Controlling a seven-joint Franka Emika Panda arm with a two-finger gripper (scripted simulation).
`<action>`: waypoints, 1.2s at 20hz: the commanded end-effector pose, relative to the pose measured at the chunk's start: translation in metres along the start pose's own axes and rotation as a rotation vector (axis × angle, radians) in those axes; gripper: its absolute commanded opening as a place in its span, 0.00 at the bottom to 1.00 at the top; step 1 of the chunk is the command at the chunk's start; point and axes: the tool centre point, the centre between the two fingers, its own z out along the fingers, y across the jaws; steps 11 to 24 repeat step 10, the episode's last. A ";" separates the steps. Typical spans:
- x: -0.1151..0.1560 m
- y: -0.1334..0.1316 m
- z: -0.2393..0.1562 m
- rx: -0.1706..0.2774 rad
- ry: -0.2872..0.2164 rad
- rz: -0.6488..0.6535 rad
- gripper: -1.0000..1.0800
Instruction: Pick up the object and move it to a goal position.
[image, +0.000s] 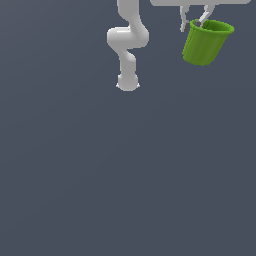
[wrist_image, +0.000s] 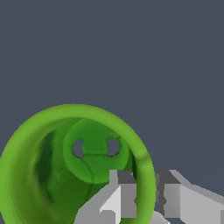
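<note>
Green and tilted, the cup (image: 206, 44) hangs high at about one o'clock in the exterior view, well clear of the grey bench (image: 125, 175), its long axis leaning, its mouth up toward the pincer (image: 194, 22). That pincer is nipped narrow across the rolled rim (wrist_image: 146, 192), one finger (wrist_image: 121, 199) inside the wall, one outside.

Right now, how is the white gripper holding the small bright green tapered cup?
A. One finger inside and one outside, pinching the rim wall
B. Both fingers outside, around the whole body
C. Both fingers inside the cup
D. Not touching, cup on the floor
A: in the wrist view the gripper straddles the rolled rim of the green cup, one finger inside, one outside; the exterior view shows the cup hanging tilted.
</note>
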 end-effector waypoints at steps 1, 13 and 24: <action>-0.001 -0.004 -0.009 0.001 0.001 0.000 0.00; -0.001 -0.007 -0.015 0.001 0.001 0.000 0.00; -0.001 -0.007 -0.015 0.001 0.001 0.000 0.00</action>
